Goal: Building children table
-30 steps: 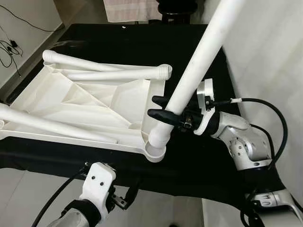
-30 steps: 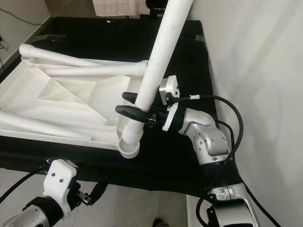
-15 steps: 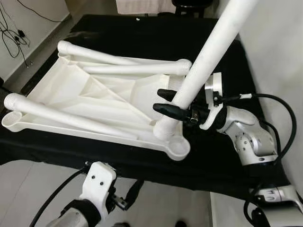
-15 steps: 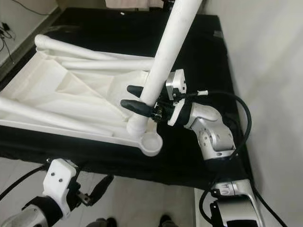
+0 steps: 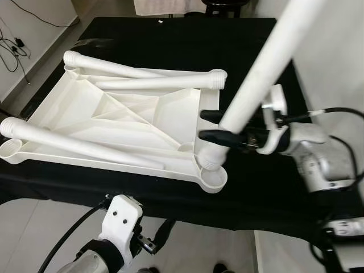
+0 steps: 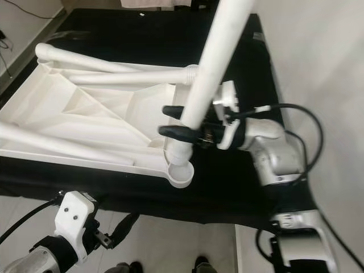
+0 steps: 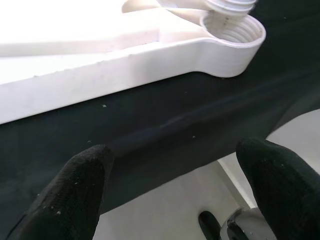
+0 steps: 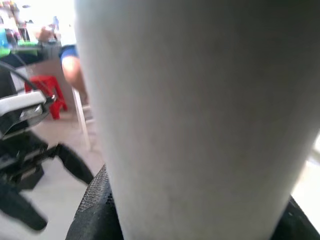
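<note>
Upturned white tabletop (image 5: 114, 122) lies on the black-covered bench (image 5: 170, 40), three loose legs resting across its underside. Right gripper (image 5: 209, 126) clenched on a fourth white leg (image 5: 250, 91), near its lower end; leg stands tilted, its threaded foot at the threaded corner socket (image 5: 212, 177) by the bench's near edge, just beside it toward the tabletop's middle. Left gripper (image 7: 175, 185) hovers just in front of the bench's near edge, fingers (image 7: 70, 190) spread, holding nothing

White tabletop (image 5: 114, 119), white leg (image 5: 256, 79), black cloth (image 5: 267, 187), black-fingered silver right hand (image 5: 211, 126)
</note>
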You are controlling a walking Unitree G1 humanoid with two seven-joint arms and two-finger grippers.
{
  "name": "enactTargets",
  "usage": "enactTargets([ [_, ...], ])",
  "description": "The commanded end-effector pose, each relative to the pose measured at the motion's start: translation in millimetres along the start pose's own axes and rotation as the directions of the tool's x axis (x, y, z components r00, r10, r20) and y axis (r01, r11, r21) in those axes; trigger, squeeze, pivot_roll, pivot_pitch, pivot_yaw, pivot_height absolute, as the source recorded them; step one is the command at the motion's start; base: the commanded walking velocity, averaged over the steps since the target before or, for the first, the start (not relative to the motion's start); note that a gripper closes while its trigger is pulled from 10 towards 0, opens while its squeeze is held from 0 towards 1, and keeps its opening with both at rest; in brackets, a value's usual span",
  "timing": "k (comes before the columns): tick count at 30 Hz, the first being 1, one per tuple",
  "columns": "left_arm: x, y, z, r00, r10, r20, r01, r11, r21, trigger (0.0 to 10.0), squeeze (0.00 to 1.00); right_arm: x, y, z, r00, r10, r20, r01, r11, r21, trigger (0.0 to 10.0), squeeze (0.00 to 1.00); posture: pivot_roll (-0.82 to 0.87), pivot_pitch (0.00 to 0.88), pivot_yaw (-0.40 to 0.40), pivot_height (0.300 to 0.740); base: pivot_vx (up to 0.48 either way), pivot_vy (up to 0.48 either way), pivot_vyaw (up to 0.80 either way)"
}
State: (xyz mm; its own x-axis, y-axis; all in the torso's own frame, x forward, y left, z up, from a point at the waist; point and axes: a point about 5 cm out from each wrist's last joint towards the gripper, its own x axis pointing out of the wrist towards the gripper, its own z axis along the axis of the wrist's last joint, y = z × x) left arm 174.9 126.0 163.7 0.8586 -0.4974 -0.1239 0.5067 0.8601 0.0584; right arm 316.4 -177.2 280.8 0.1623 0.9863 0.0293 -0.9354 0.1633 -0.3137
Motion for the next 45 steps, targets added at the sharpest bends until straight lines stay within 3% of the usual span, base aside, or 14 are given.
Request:
enactTargets([
  [1, -3.1, -0.6, -3.6, 1.0, -0.012, -0.024, 0.013, 1.0, 0.01, 10.0, 0.0, -2.6, 11.0, -10.0, 0.995, 0.09, -0.036, -0.088, 0.994, 0.06, 10.0, 0.0, 0.04, 0.277, 0.011, 0.74, 0.0, 0.0, 0.0],
  [5, -2.9, -0.6, -4.1, 0.999, -0.024, -0.024, 0.024, 1.0, 0.0, 10.0, 0.0, -0.6, 22.5, -10.5, 0.984, 0.171, -0.046, -0.167, 0.983, 0.08, 10.0, 0.0, 0.04, 0.276, 0.014, 0.74, 0.0, 0.0, 0.0],
  [13, -1.8, -2.1, -5.2, 0.999, -0.035, -0.023, 0.035, 0.999, -0.002, 10.0, 0.0, 13.2, 25.2, -13.0, 0.98, 0.193, -0.049, -0.191, 0.981, 0.043, 10.0, 0.0, 0.04, 0.266, 0.012, 0.74, 0.0, 0.0, 0.0],
  [25, -1.7, -5.0, -5.5, 0.999, -0.049, -0.018, 0.049, 0.999, -0.016, 10.0, 0.0, 38.8, 25.4, -11.1, 0.978, 0.21, 0.001, -0.21, 0.977, 0.023, 10.0, 0.0, 0.04, 0.259, 0.002, 0.74, 0.0, 0.0, 0.0],
  [37, -2.0, -6.6, -3.3, 0.999, -0.048, -0.006, 0.048, 0.999, -0.019, 10.0, 0.0, 46.3, 21.1, -13.2, 0.975, 0.223, -0.026, -0.222, 0.975, 0.02, 10.0, 0.0, 0.03, 0.277, -0.007, 0.74, 0.0, 0.0, 0.0],
  [45, -1.6, -6.9, -2.3, 0.999, -0.049, -0.002, 0.049, 0.999, -0.021, 10.0, 0.0, 53.5, 13.2, -16.0, 0.986, 0.163, -0.036, -0.163, 0.987, 0.012, 10.0, 0.0, 0.03, 0.284, -0.009, 0.74, 0.0, 0.0, 0.0],
])
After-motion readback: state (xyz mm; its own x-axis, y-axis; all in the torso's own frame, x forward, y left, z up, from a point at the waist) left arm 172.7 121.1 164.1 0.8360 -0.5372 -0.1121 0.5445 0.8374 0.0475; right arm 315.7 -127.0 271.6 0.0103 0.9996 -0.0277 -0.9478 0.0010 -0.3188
